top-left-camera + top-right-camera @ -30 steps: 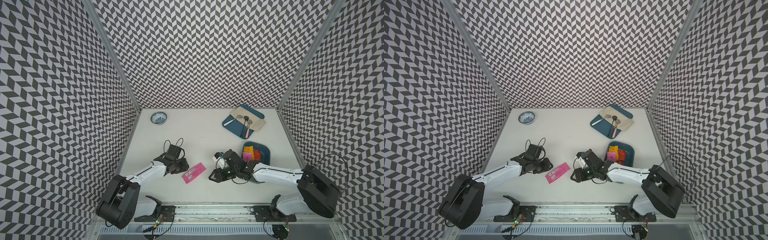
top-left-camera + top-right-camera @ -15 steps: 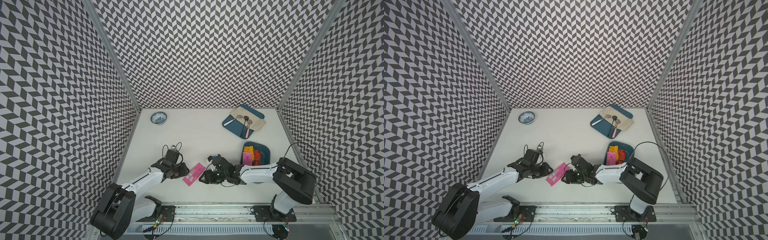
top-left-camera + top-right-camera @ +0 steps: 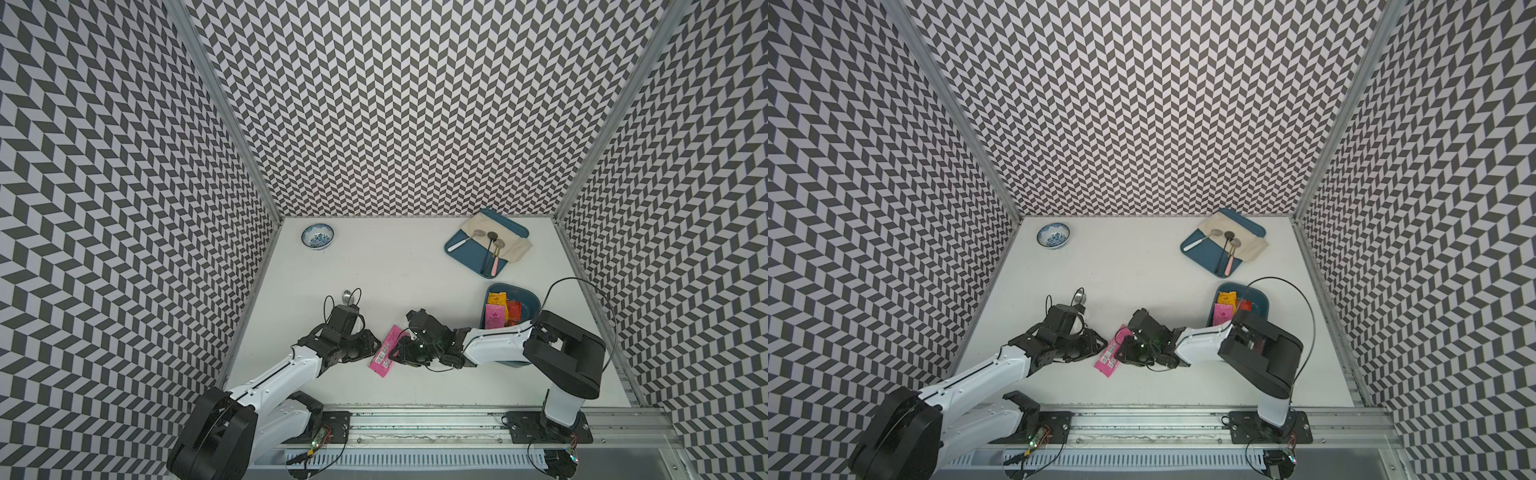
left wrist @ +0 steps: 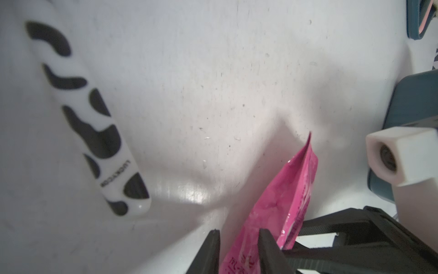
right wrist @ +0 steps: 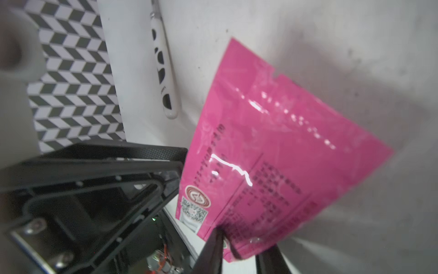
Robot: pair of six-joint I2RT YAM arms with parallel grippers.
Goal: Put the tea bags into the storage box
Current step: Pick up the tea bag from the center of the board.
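Ok so your left gripper [image 4: 239, 233] is clamped on the pink sachet [image 4: 279, 201]. In the left wrist view the packet runs up between its two black fingers [image 4: 269, 251] and sits snug against both.

Your right gripper [image 5: 244, 242] comes at that same packet [image 5: 272, 142] from the other side. Its fingers [image 5: 211, 251] sit either side of one corner, near the printed white label. The foil is crumpled right there, and they're still closing on it. Basically only your left arm has hold of the packet.

In both top views it [image 3: 384, 353] [image 3: 1111, 357] sits tilted between the two grippers, near the front middle of the white table [image 3: 415, 270]. The wrist views show its shadow on the tabletop.

The spoon [image 4: 94, 123] with the black-and-white handle lies flat on the table just beyond your left gripper, not touching the packet.

The storage box [image 3: 532, 299] is off to the right, well apart from the held packet, and your right forearm crosses over its near end. Inside it you've got:
- a yellow-orange packet [image 3: 496, 300]
- a second pink sachet [image 3: 494, 322] right beside that one
- red-orange foil packets [image 3: 514, 309] next to those

Further back there's the flat blue tray [image 3: 465, 249] with a beige cloth and spoons on it. A little blue-and-white bowl [image 3: 318, 236] sits in the back left corner.
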